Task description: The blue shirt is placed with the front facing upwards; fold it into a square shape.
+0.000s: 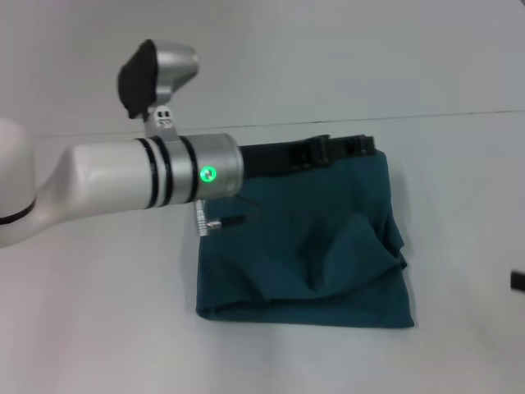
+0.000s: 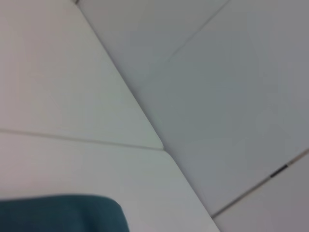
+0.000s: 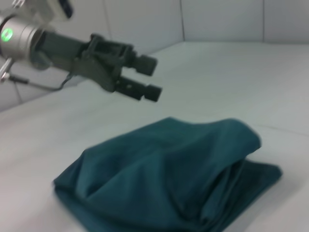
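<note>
The blue shirt (image 1: 312,246) lies on the white table, folded into a rumpled, roughly square bundle with no lettering showing. It also fills the foreground of the right wrist view (image 3: 164,179), and a corner of it shows in the left wrist view (image 2: 63,212). My left arm reaches across from the left. Its black gripper (image 1: 367,146) hovers above the shirt's far edge. In the right wrist view the left gripper (image 3: 150,77) is open, raised clear of the cloth, with nothing between its fingers. A dark piece of the right gripper (image 1: 518,281) shows at the right edge.
The white table (image 1: 98,328) extends around the shirt on all sides. A white wall (image 1: 328,49) rises behind the table's far edge. A small cable and connector (image 1: 217,223) hang under the left wrist, over the shirt's left side.
</note>
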### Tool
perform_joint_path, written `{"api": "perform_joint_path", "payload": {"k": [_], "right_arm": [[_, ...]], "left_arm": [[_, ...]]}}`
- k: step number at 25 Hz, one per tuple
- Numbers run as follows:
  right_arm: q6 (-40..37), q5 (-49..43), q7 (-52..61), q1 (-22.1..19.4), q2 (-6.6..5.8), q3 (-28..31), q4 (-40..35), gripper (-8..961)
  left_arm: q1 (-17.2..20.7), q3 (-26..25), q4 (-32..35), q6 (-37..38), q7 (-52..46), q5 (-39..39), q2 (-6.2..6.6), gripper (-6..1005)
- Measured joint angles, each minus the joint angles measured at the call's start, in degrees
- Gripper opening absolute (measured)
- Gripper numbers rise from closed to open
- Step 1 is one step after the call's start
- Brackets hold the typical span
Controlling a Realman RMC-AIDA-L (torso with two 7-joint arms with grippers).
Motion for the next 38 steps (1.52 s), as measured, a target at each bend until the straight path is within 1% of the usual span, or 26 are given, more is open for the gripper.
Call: {"api": "perform_joint_path", "payload": {"k": [1, 4, 5, 6, 11, 12, 13, 14, 15, 22, 24, 26, 30, 32, 35, 38], "right_arm": [[0.89, 0.07, 0.91, 0.7, 0.36, 0.6, 0.0, 868], [3.73, 0.09, 4.56, 3.17, 1.03, 1.25, 0.0, 868], [5.48, -0.02, 6.89, 5.29, 1.35, 0.91, 0.0, 868], [5.48, -0.02, 6.89, 5.29, 1.35, 0.91, 0.0, 868], [8.41, -0.23, 11.13, 11.46, 2.34, -1.28, -0.47, 867], [10.65, -0.31, 13.96, 13.88, 2.52, -3.74, -0.69, 867], [10.65, -0.31, 13.96, 13.88, 2.52, -3.74, -0.69, 868], [11.91, -0.36, 15.26, 14.79, 2.54, -5.06, -0.7, 868], [13.34, -0.39, 16.71, 15.67, 2.57, -6.51, -0.7, 868], [23.29, -1.29, 25.99, 20.17, 2.59, -18.27, -0.71, 868], [25.36, -2.77, 28.11, 21.41, 2.87, -21.37, -0.7, 868], [27.01, -4.87, 29.8, 22.53, 3.43, -23.62, -0.65, 868], [29.38, -8.64, 33.02, 24.49, 4.76, -26.76, -0.31, 868], [29.81, -10.59, 34.6, 25.28, 5.2, -28.49, -0.21, 867], [29.7, -13.58, 35.97, 25.91, 5.41, -31.85, -0.18, 867], [29.36, -15.84, 38.23, 25.8, 5.28, -33.8, -0.67, 867]], "left_arm": [[0.38, -0.93, 0.04, 0.04, 1.24, 0.05, 0.03, 740], [1.42, -3.34, 0.11, 0.33, 5.56, 0.07, 0.11, 781], [1.91, -4.35, 0.15, 0.57, 7.42, 0.1, 0.16, 795], [2.28, -5.16, 0.16, 0.74, 8.95, 0.14, 0.2, 809], [4.94, -8.89, 0.43, 3.35, 17.93, 0.24, 0.5, 878], [6.02, -10.5, 0.47, 5.03, 20.2, 0.28, 0.57, 892], [6.63, -11.49, 0.49, 5.77, 21.03, 0.31, 0.6, 891], [6.63, -11.49, 0.49, 5.77, 21.03, 0.31, 0.6, 890], [7.24, -12.56, 0.54, 6.52, 21.63, 0.34, 0.6, 889], [10.91, -21.65, 0.71, 13.33, 25.13, 1.06, 0.95, 887], [11.58, -23.97, 0.92, 15.07, 25.42, 2.09, 1.06, 888], [12.18, -25.64, 1.2, 16.39, 25.48, 2.98, 1.1, 888], [12.75, -26.92, 1.32, 17.51, 25.64, 3.42, 1.13, 888], [12.77, -26.91, 1.32, 17.76, 25.72, 3.54, 1.13, 888], [12.77, -26.55, 1.32, 17.94, 25.77, 4.57, 1.04, 888], [12.6, -26.34, 1.32, 17.99, 25.78, 5.15, 0.89, 887]]}}
